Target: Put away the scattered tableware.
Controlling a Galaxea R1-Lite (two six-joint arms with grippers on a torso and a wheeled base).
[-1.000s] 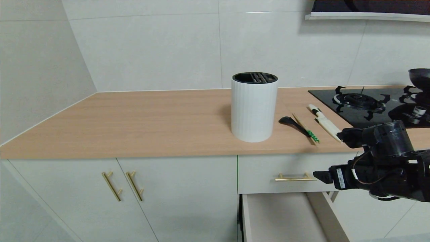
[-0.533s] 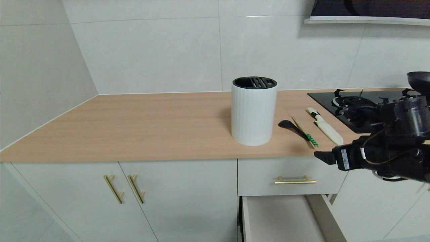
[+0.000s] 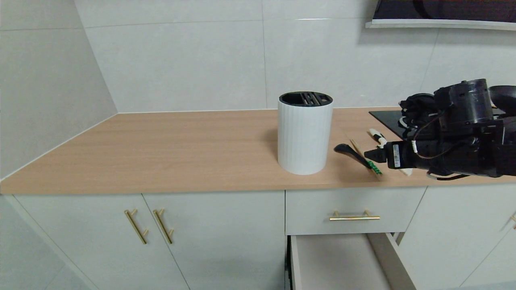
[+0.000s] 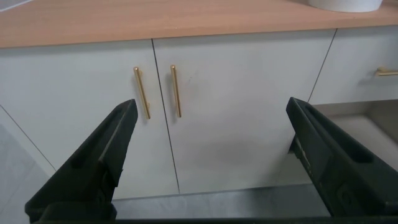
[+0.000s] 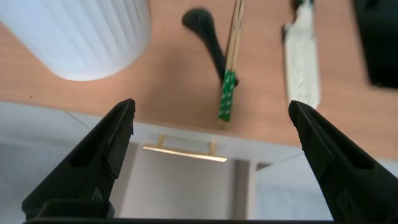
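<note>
Black right gripper (image 5: 211, 109), jaws spread wide and empty, hovers above the wooden counter's (image 3: 181, 145) near right edge. Beneath it lie chopsticks (image 5: 230, 62), a black spoon (image 5: 208, 37) just left of them, a white knife (image 5: 303, 56) to their right. A white holder (image 3: 305, 133) stands further left. The left gripper (image 4: 211, 104), also spread, faces cabinet doors (image 4: 236, 112)

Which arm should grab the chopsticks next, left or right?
Right. The right tool, open, hangs above the chopsticks and black spoon; the left tool faces the cabinet doors below the counter.
</note>
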